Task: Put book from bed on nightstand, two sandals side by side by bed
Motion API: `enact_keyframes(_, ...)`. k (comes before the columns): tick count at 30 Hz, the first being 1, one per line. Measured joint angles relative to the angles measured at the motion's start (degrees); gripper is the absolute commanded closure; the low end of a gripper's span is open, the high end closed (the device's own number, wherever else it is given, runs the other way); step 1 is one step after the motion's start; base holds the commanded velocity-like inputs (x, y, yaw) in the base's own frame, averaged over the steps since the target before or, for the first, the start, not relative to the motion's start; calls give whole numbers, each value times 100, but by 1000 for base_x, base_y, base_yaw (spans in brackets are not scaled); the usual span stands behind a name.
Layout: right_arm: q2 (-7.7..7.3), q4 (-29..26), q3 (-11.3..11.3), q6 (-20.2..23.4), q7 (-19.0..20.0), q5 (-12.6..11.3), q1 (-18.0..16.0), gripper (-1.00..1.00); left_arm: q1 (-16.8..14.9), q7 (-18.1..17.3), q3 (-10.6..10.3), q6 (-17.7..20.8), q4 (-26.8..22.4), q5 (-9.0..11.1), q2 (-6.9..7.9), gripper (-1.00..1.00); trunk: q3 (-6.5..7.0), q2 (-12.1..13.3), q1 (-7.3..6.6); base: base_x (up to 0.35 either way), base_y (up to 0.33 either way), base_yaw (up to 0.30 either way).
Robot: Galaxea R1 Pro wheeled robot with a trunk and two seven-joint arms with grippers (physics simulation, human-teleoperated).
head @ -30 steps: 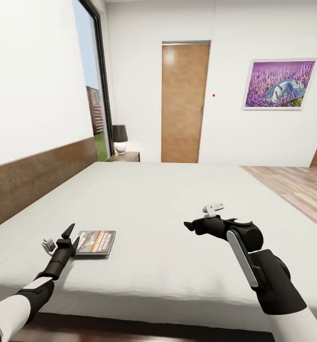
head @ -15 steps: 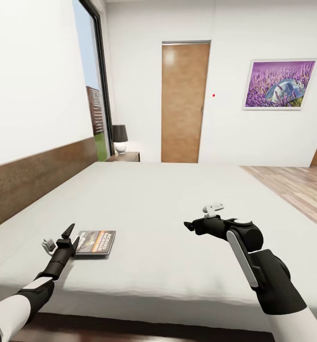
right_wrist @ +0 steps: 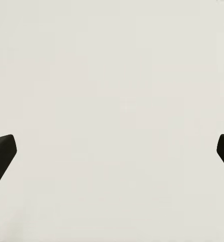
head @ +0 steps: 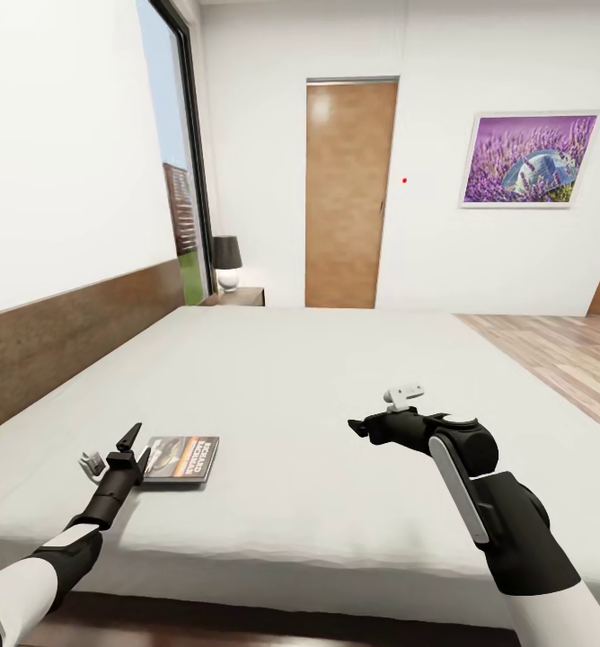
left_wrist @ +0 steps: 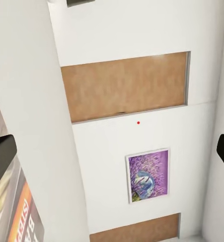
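A: Left of the scene, we see the left gripper [head: 131, 447] low over the bed [head: 336, 395], its fingers spread and holding nothing, the tips at the near short edge of the book [head: 182, 459]. Which step is in hand?

B: We judge it to be the first: picking up the book. It lies flat on the mattress near the bed's front edge, not far from the headboard [head: 66, 332], and one spread finger appears to reach its edge; whether it touches we cannot tell.

A: What does the next move call for?

B: We think a thin flat book needs one finger worked under its edge, or a slide to the mattress edge, before the jaws can close on it. Then it must travel to the nightstand [head: 239, 296], which stands well apart at the far side of the bed, under the lamp [head: 225, 261].

A: How does the book look?

B: We note a dark cover with an orange band and pale lettering; in the left wrist view the orange band [left_wrist: 22, 222] shows beside one finger.

A: And to the right?

B: The right gripper [head: 365, 429] hovers over bare mattress, well apart from the book. In its wrist view the two fingertips [right_wrist: 2, 151] stand wide apart, so we read it as released and empty.
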Motion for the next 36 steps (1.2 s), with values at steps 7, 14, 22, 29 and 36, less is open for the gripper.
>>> enact_keyframes(7,0,1,3,0,0,0,0,-100,0,-105,-10,-1,1,-1,0,-100,0,0,-1,116,0,0)
enact_keyframes(14,0,1,3,0,0,0,0,-100,0,-167,-10,-5,1,0,-1,-100,0,0,0,44,0,0)
enact_keyframes(22,0,1,6,0,0,0,0,-100,0,-179,-8,-9,1,-1,-1,-100,0,0,0,9,0,0)
enact_keyframes(29,0,1,7,0,0,0,0,-100,0,-185,-12,-9,1,0,0,-100,0,0,0,3,0,0)
enact_keyframes(36,0,1,7,0,0,0,0,-100,0,-181,-13,-4,1,-1,0,-100,0,0,-1,85,0,0)
